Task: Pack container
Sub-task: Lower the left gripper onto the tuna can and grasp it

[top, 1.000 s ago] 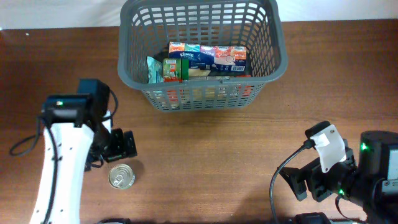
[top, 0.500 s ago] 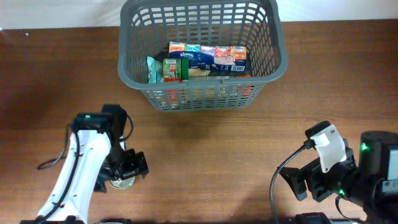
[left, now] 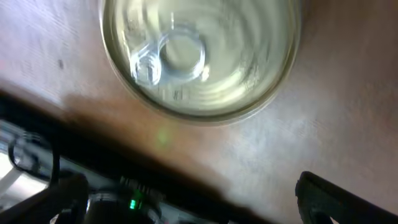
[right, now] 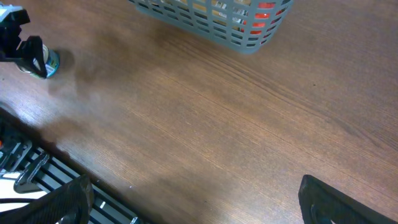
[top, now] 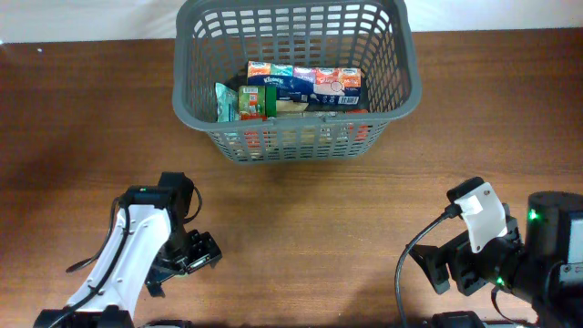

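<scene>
The container [top: 293, 142] is a large dark grey lattice basket at the back middle of the table; its near wall also shows in the right wrist view [right: 217, 22]. It holds several packets and cartons. A silver tin can with a pull ring [left: 199, 56] stands upright on the table at the front left. My left gripper [top: 185, 255] is open and right above it, fingers [left: 193, 199] apart on either side, hiding the can from overhead. The can also shows far off in the right wrist view [right: 51, 62]. My right gripper [top: 448, 270] is open and empty at the front right.
Inside the basket lie a tissue pack [top: 282, 85], a row of small cartons [top: 310, 75] and a green packet [top: 241, 102]. Brown wooden table [top: 319, 210] lies between the arms. Its front edge shows in the right wrist view [right: 74, 180].
My left gripper has moved forward and down over the can, which was in plain view on the table before and is now covered from overhead. The right arm has not moved.
</scene>
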You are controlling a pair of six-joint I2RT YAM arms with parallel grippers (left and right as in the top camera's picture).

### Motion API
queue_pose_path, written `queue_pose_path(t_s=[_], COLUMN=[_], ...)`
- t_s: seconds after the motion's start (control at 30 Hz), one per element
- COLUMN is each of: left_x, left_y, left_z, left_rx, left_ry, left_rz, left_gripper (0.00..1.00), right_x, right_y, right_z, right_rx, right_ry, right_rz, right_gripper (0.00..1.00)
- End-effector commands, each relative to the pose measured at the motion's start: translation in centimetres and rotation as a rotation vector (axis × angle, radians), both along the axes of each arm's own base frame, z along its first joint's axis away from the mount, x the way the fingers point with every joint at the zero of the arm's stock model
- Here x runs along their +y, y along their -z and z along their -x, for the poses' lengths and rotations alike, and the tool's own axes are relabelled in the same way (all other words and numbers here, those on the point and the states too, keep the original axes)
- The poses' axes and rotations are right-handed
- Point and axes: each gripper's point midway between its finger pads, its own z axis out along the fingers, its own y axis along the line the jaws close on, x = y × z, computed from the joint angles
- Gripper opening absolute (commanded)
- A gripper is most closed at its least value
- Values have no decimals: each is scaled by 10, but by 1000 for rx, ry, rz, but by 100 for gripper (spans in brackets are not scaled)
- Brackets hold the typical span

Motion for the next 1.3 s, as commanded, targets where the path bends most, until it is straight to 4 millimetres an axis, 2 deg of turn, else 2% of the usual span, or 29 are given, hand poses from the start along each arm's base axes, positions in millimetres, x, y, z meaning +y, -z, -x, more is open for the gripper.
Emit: queue_pose_path(t_s=[0.0, 0.27, 0.7, 1.1, 1.27], left_x=[14, 21, 11, 5, 5], left_y=[4, 10, 38, 40, 43], left_z=[-8, -29, -38, -41, -58], left_rx=[-43, -127, -80, -86, -155], left_ry=[-31, -61, -206, -346, -364], left_rz=[-94, -106, -88, -88, -78], left_gripper=[99, 99, 99, 99, 99], right_x=[0, 0, 0, 0, 0], right_y=[0, 0, 0, 0, 0], right_z=[0, 0, 0, 0, 0], right_rx=[3, 3, 3, 3, 3], right_ry=[4, 4, 3, 3, 3], right_rz=[-8, -8, -8, -8, -8], right_gripper=[99, 99, 99, 99, 99])
